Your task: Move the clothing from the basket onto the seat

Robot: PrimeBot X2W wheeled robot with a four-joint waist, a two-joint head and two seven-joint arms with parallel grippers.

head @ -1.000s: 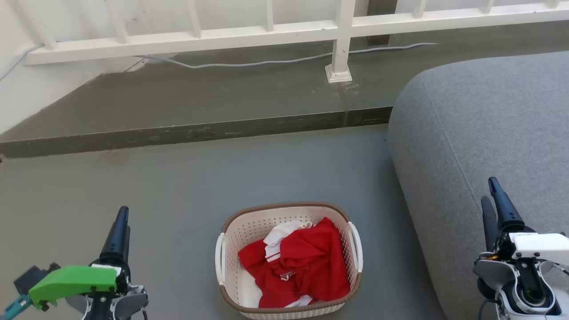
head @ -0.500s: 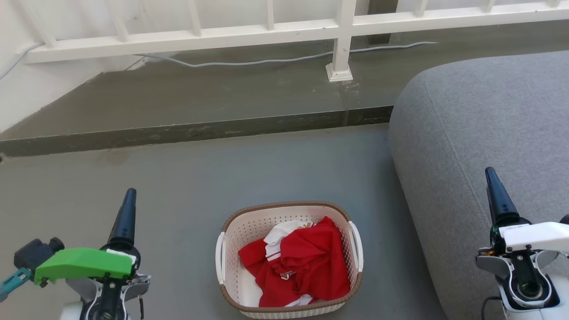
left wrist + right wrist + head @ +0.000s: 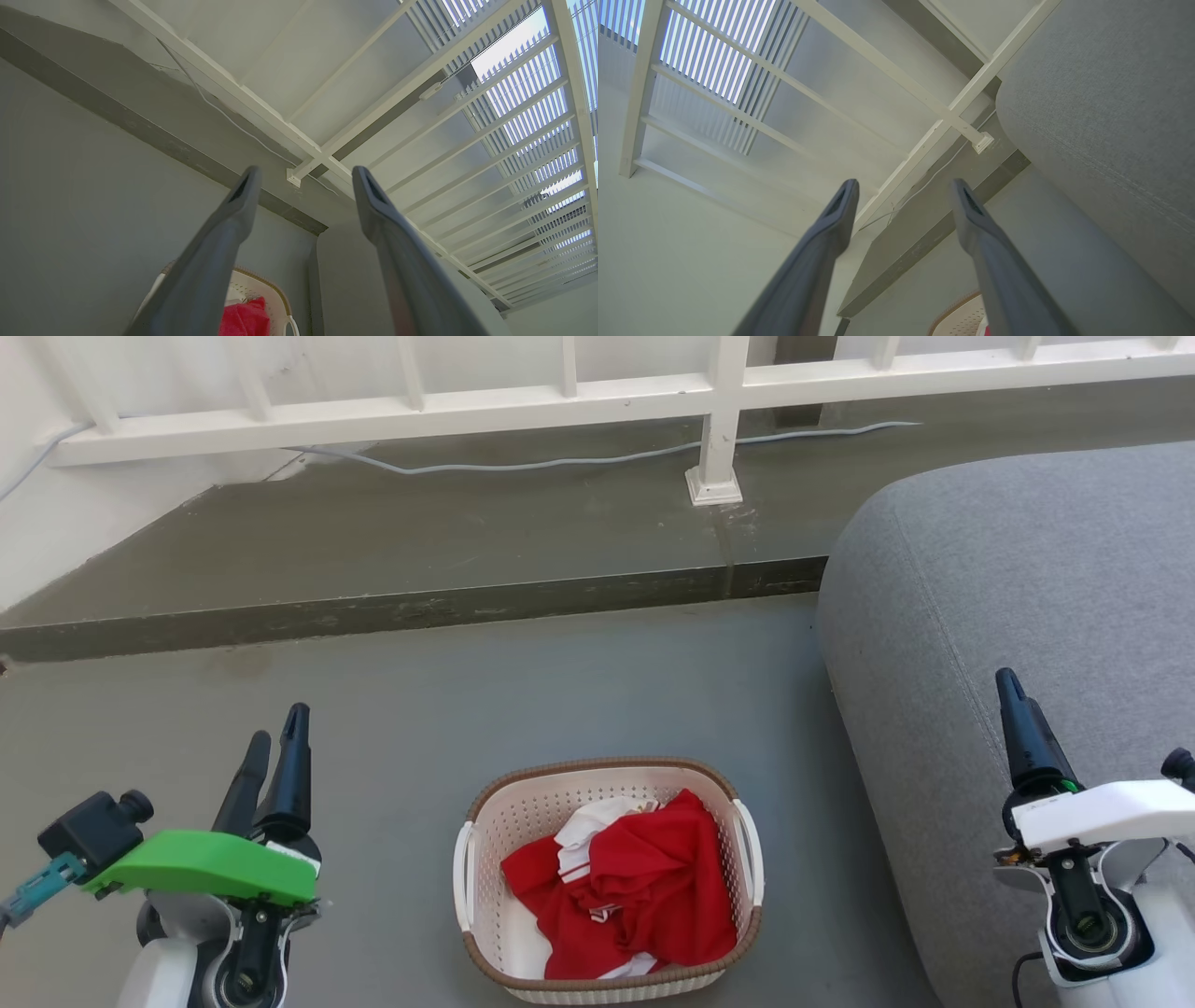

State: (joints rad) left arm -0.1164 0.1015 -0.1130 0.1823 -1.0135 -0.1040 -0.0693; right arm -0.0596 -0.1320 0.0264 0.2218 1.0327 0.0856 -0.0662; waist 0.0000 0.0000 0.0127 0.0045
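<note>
My left gripper (image 3: 278, 726) has its fingers apart and empty, the basket (image 3: 523, 821) with the red clothing (image 3: 644, 887) inside stands to its right, and further right my right gripper (image 3: 1010, 686), also spread apart, is near the grey seat (image 3: 1027, 551).

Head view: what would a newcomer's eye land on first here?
The crumpled bright red fabric clothing with white trim, lying in the cream perforated plastic basket with a brown rim on the grey floor, bottom centre. Next, the large grey upholstered seat along the right side. The open left tool and right tool flank the basket, empty.
</note>
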